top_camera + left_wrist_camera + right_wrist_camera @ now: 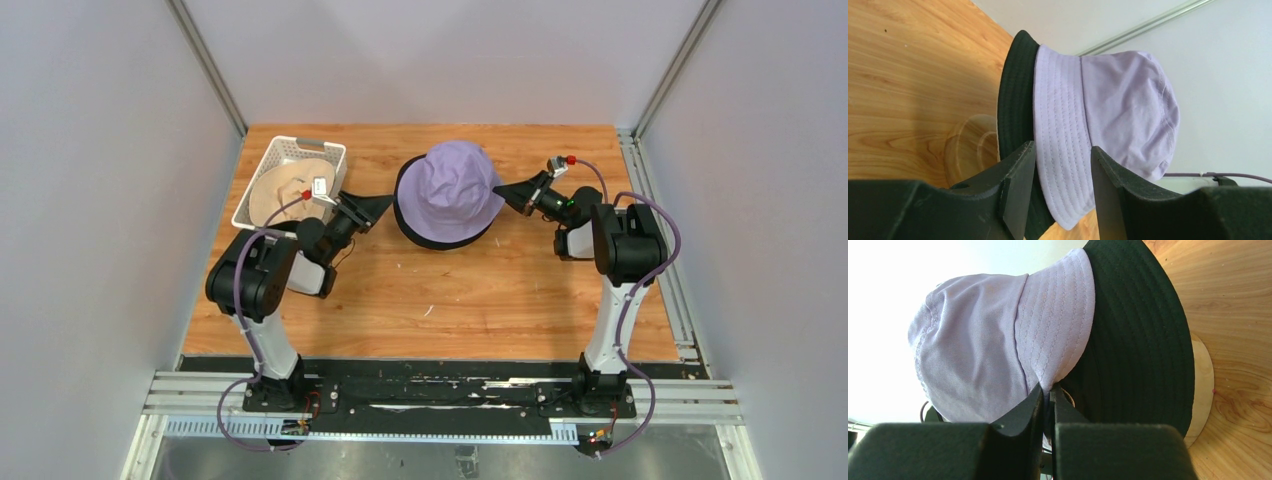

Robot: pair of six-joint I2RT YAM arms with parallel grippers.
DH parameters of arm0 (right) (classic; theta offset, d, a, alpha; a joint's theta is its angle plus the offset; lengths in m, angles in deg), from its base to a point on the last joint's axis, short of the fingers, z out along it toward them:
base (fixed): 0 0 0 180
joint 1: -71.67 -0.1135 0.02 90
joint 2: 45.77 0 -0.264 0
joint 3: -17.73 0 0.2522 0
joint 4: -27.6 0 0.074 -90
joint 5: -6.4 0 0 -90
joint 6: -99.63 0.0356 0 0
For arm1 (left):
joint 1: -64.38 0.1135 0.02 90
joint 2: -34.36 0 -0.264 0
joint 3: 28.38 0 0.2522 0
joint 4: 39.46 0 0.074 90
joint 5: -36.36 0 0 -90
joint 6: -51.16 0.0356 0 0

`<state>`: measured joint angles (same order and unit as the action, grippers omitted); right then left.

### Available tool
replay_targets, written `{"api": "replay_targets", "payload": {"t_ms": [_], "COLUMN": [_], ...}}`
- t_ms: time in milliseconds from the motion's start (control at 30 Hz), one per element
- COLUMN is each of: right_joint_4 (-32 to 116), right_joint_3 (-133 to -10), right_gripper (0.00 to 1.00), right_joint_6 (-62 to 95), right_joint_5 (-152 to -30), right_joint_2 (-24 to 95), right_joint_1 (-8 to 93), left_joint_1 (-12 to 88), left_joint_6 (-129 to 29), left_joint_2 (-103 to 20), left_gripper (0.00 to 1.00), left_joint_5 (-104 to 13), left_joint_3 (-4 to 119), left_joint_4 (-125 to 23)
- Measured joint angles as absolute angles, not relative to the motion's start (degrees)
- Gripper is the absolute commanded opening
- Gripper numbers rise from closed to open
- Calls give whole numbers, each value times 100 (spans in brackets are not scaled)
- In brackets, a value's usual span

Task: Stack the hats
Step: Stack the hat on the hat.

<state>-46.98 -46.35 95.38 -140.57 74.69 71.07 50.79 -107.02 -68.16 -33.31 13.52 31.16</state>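
Now: right gripper (1048, 390) extended toward centre, pinching lavender hat (455, 185) brim; left gripper (1063, 152) spread, near black hat (404, 216).

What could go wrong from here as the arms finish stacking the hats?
The right gripper pinches the brim of the lavender hat: a pull could drag it off the black hat beneath, or tip the wooden stand. The open left gripper faces both brims and may catch the black one too.

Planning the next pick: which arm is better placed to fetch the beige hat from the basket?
Left. The left gripper is open beside the white basket holding the beige hat; the right gripper pinches the lavender hat.
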Motion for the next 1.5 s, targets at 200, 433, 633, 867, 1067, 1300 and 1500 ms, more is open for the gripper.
{"api": "replay_targets", "payload": {"t_ms": [200, 433, 633, 867, 1067, 1300, 1500], "right_joint_4": [-4695, -4695, -4698, -4695, -4698, -4700, -4700], "right_joint_3": [-4635, -4635, -4635, -4690, -4703, -4718, -4721], "right_gripper": [1, 1, 0, 1, 1, 1, 1], "right_joint_6": [9538, 9538, 9538, 9541, 9541, 9551, 9556], "right_joint_5": [-14059, -14059, -14059, -14064, -14064, -14061, -14061], "right_joint_2": [7469, 7469, 7476, 7483, 7489, 7520, 7539], "right_joint_1": [7107, 7107, 7107, 7107, 7107, 7107, 7107], "left_joint_1": [5079, 5079, 5062, 4957, 4926, 4924, 4924], "left_joint_6": [-10787, -10805, -10826, -10918, -10971, -10960, -10958], "left_joint_2": [-7111, -7367, -7483, -7826, -7843, -7843, -7843], "left_gripper": [49, 49, 49, 42, 8, 0, 0], "left_joint_5": [-3204, -3066, -2924, -2769, -2721, -2675, -2708], "left_joint_3": [1426, 1614, 1923, 2244, 2301, 2349, 2358], "left_joint_4": [3199, 3199, 3207, 3201, 3203, 3203, 3203]}}
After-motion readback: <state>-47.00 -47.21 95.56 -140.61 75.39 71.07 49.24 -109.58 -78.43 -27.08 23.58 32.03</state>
